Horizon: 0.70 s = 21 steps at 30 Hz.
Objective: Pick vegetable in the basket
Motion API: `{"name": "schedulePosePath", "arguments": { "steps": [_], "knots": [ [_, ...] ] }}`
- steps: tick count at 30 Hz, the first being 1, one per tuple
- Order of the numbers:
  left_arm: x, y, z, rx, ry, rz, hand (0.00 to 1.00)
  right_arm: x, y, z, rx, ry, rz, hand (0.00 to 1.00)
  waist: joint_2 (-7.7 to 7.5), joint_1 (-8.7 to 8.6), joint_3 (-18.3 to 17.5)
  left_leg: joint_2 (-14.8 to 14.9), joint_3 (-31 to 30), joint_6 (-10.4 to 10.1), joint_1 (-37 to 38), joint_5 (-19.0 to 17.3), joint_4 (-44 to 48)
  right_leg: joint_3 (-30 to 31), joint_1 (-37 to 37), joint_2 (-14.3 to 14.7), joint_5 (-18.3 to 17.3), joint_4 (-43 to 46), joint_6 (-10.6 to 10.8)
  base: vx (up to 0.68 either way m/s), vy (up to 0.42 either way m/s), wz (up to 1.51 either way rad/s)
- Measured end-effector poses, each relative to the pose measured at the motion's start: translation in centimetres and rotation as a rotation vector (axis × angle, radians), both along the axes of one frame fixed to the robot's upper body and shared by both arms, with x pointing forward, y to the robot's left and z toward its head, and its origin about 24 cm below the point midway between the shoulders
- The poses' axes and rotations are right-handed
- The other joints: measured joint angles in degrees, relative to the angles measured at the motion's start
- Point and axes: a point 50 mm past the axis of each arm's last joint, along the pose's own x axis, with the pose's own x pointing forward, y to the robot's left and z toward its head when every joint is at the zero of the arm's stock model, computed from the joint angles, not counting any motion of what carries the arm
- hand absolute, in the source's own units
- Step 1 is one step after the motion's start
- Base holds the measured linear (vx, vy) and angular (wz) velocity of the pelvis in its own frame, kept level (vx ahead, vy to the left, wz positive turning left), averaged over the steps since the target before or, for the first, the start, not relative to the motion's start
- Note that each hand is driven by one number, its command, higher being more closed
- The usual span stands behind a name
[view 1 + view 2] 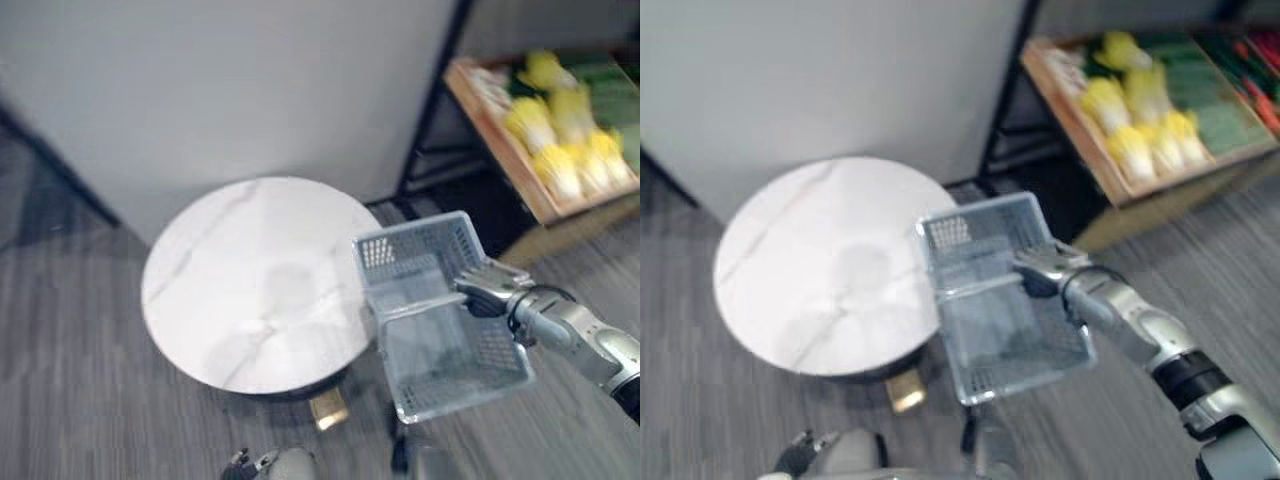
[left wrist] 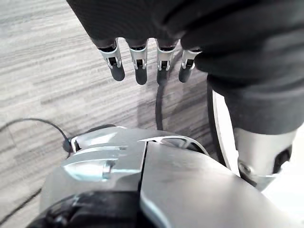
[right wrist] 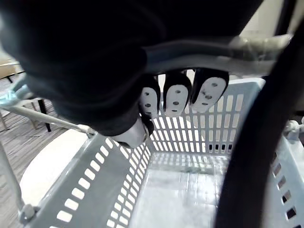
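My right hand (image 1: 489,290) is shut on the handle (image 1: 420,305) of an empty grey slotted basket (image 1: 452,362), holding it above the floor beside the round table's right edge. In the right wrist view its fingers (image 3: 176,98) curl round the handle bar (image 3: 228,47) over the bare basket floor (image 3: 185,190). Yellow leafy vegetables (image 1: 560,140) lie on a wooden shelf (image 1: 500,140) at the far right, beyond the basket, with green ones (image 1: 1200,90) next to them. My left hand (image 2: 139,66) hangs over the floor with its fingers straight, holding nothing.
A round white marble table (image 1: 255,280) stands at the centre left, with a grey partition wall (image 1: 250,90) behind it. A black post (image 1: 430,100) marks the shelf's left side. Grey striped carpet (image 1: 80,400) lies all around.
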Motion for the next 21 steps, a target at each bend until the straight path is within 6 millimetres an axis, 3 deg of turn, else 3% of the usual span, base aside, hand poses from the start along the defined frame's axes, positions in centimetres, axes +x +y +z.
{"name": "schedulePosePath", "arguments": {
  "steps": [1,2,3,4,5,6,7,8,9,12,13,17,19,20,21],
  "knots": [
    [0.2,0.3,0.1,0.008,-0.009,-0.004,0.00,0.0,0.0,-0.1,0.000,0.003,0.000,1.00,-0.20,0.07,0.1,-0.7,1.0,0.1,0.1,-0.1,1.3,-2.3,0.0,-0.6,1.5,0.4,0.0,-0.18,0.145,-1.10],
    [0.5,0.2,0.1,0.002,-0.009,-0.006,0.00,0.0,0.4,-0.3,0.012,0.006,0.001,1.00,-0.24,0.47,-0.2,-0.8,1.1,2.5,-0.6,-0.5,-0.5,-3.2,1.7,2.6,5.3,-6.9,-0.5,-0.30,0.065,-1.37],
    [-0.2,-0.3,-0.1,-0.015,0.013,-0.013,0.00,0.3,1.0,-0.1,0.018,-0.002,0.016,1.00,1.60,2.00,-0.6,0.9,4.8,2.0,1.1,1.3,-3.8,-3.6,2.9,3.0,1.1,-4.3,-3.1,-0.28,0.036,-1.49],
    [-0.3,-0.5,-0.2,-0.018,0.020,-0.027,0.00,0.3,1.3,-0.1,0.024,-0.002,0.025,1.00,1.43,1.49,-0.7,0.4,7.4,1.7,2.8,3.0,-6.4,-7.1,4.1,0.2,-4.6,4.8,-4.5,-0.16,0.017,-1.34],
    [-0.3,-0.5,-0.2,-0.017,0.026,-0.040,0.00,0.3,1.3,-0.2,0.027,0.002,0.023,1.00,1.36,0.93,-0.9,0.1,9.4,1.9,4.1,4.1,-8.4,-10.7,9.0,-3.0,-7.5,8.5,-2.4,-0.07,0.030,-1.36],
    [-0.4,-0.4,-0.2,-0.015,0.032,-0.049,0.00,0.5,1.5,-0.3,0.035,0.002,0.021,1.00,0.72,1.69,-1.5,0.1,12.9,1.9,4.1,4.7,-8.8,-12.9,12.8,-5.5,-8.6,7.4,-0.5,-0.07,0.001,-1.36],
    [-0.4,-0.4,-0.2,-0.014,0.030,-0.049,0.00,0.7,1.8,-0.1,0.044,-0.005,0.025,1.00,0.55,2.17,-1.6,0.3,15.0,2.0,3.9,4.9,-8.8,-13.8,13.9,-6.4,-9.2,6.2,0.6,-0.08,-0.066,-1.70],
    [-0.2,-0.4,-0.2,-0.013,0.027,-0.058,0.00,1.0,2.5,0.2,0.062,-0.020,0.041,1.00,0.35,2.57,-1.8,1.1,18.7,2.0,3.0,5.1,-8.3,-15.7,14.8,-7.3,-9.1,1.9,4.1,-0.11,-0.139,-1.61],
    [0.1,-0.3,-0.1,-0.011,0.025,-0.066,0.00,1.0,2.9,0.3,0.070,-0.024,0.053,1.00,0.29,2.53,-1.8,2.0,21.8,1.9,2.0,5.7,-8.0,-16.9,15.2,-6.0,-9.6,-3.7,7.1,-0.12,-0.219,-1.46],
    [0.1,-0.9,-0.3,-0.029,0.026,-0.067,0.00,0.7,3.0,0.0,0.068,-0.011,0.060,1.00,0.89,2.00,-2.3,3.3,26.1,1.2,1.5,7.1,-7.9,-18.3,16.0,-1.7,-10.4,-14.3,7.6,-0.05,-0.235,-0.97],
    [0.1,-1.0,-0.3,-0.033,0.031,-0.068,0.00,0.6,3.0,-0.1,0.066,-0.009,0.061,1.00,1.91,1.37,-2.7,4.7,27.8,0.7,1.5,7.7,-7.6,-17.3,16.4,1.0,-9.1,-18.1,8.0,-0.03,-0.281,-0.79],
    [-0.4,-1.1,-0.5,-0.035,0.053,-0.066,0.00,-1.0,2.3,-1.4,0.059,0.041,0.058,1.00,2.61,-0.67,-3.1,9.7,28.2,-0.1,3.3,11.4,-2.3,-14.6,20.9,6.7,-6.5,-26.1,5.6,-0.02,-0.220,-0.48],
    [-0.5,-1.1,-0.5,-0.034,0.054,-0.064,0.00,-1.3,2.1,-1.7,0.053,0.053,0.055,1.00,2.53,-0.89,-3.1,12.2,27.3,0.1,3.1,14.0,3.2,-12.6,22.0,7.5,-5.9,-27.5,4.7,-0.04,-0.163,-0.51],
    [-0.5,-1.0,-0.5,-0.033,0.050,-0.059,0.00,-1.4,2.0,-1.7,0.049,0.056,0.053,1.00,2.53,-0.88,-3.1,13.3,24.3,0.3,2.1,16.0,6.9,-11.1,22.6,7.7,-5.7,-28.2,4.3,-0.05,-0.141,-0.70],
    [-0.5,-0.9,-0.5,-0.029,0.047,-0.052,0.00,-1.4,1.9,-1.8,0.048,0.057,0.050,1.00,2.04,-0.75,-2.7,13.2,19.7,-0.3,0.0,15.7,9.5,-9.5,22.8,7.6,-5.6,-28.3,4.1,-0.05,-0.099,-0.85]
  ]
}}
